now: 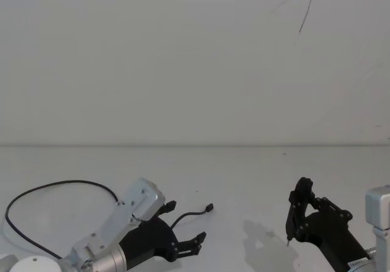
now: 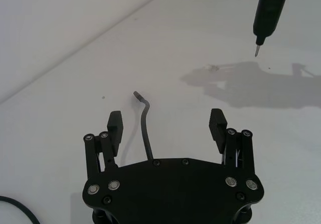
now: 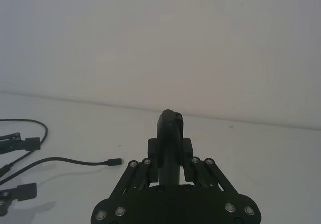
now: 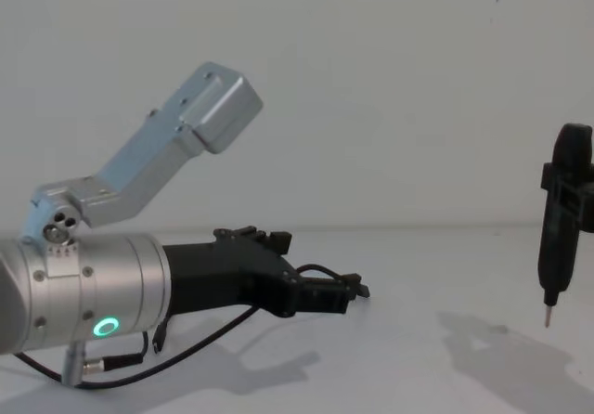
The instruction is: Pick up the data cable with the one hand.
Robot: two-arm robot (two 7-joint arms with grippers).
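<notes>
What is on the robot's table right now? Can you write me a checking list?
Surface: white, flat table.
Job's things: data cable lying on the table, one plug end between the left tool's fingers, not gripped.
Clutter: nothing seen.
Tools: left tool open, low over the cable end; right tool shut on a black screwdriver, tip down above the table.
Cables: the data cable loops at the robot's left.
Surroundings: plain white wall.

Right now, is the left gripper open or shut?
Open: the left gripper has its fingers wide apart, with the cable end between them, ungripped.
</notes>
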